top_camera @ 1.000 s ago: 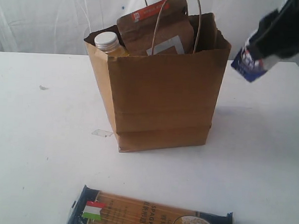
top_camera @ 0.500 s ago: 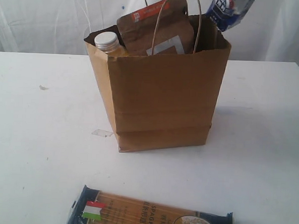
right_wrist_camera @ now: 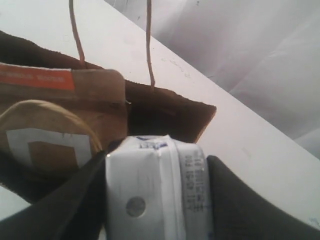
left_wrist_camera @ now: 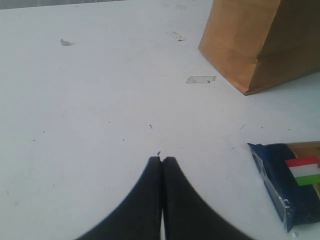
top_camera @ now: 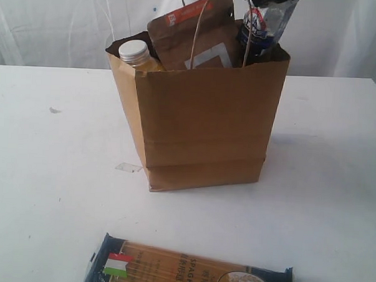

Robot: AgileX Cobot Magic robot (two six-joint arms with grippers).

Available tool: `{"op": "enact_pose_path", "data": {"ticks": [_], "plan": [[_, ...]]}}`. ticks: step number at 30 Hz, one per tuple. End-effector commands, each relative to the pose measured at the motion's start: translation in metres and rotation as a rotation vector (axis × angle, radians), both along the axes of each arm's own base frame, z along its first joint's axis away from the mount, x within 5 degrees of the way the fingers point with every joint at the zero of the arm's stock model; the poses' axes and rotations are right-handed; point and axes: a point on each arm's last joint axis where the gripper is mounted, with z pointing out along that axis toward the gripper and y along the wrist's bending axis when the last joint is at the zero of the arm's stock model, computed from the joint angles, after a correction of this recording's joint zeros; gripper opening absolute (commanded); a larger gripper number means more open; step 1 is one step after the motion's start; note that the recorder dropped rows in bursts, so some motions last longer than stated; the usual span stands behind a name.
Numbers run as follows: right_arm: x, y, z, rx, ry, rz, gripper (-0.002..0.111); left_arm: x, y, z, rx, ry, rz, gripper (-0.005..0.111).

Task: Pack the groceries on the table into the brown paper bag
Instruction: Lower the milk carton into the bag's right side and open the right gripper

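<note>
White curtain behind, and we're looking over the large white tabletop [top_camera: 48, 191], where the tall brown kraft paper bag [top_camera: 204, 123] stands upright. Packed already, by our reckoning: the brown pouch with the orange label [top_camera: 192, 35] and the yellow bottle with a white cap [top_camera: 137, 53], both poking above the rim. Anything deeper is hidden. The right gripper [right_wrist_camera: 157, 195] is clamped on the white-and-blue carton [top_camera: 263, 25], tilted at the bag's mouth, its lower end dipping behind the rim beside the pouch. It isn't released yet. Left to pack: the dark-blue spaghetti pack [top_camera: 188, 269], lying flat in front of the bag. The left gripper [left_wrist_camera: 161, 162] hangs closed and empty above bare table near it. We'd watch the twisted loop handle [right_wrist_camera: 149, 45] right by the carton, and the tall pouch crowding the opening.
</note>
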Motion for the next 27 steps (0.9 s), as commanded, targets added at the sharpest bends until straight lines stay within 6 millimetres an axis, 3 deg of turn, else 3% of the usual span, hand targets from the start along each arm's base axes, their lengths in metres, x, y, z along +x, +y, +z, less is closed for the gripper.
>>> {"op": "enact_pose_path", "data": {"ticks": [1,9,23,27], "plan": [[0.000,0.000,0.003,-0.006,-0.012,0.003,0.000,0.000,0.000,-0.001,-0.014,0.002,0.007,0.000],[0.000,-0.002,-0.008,-0.060,0.074,-0.015,0.000,0.000,0.000,-0.001,-0.014,0.002,0.007,0.000],[0.022,0.009,-0.031,-0.093,0.107,-0.012,0.000,0.000,0.000,-0.001,-0.014,0.002,0.007,0.000],[0.023,0.009,-0.029,-0.097,0.085,-0.013,0.014,0.000,0.000,-0.001,-0.014,0.002,0.007,0.000]]}}
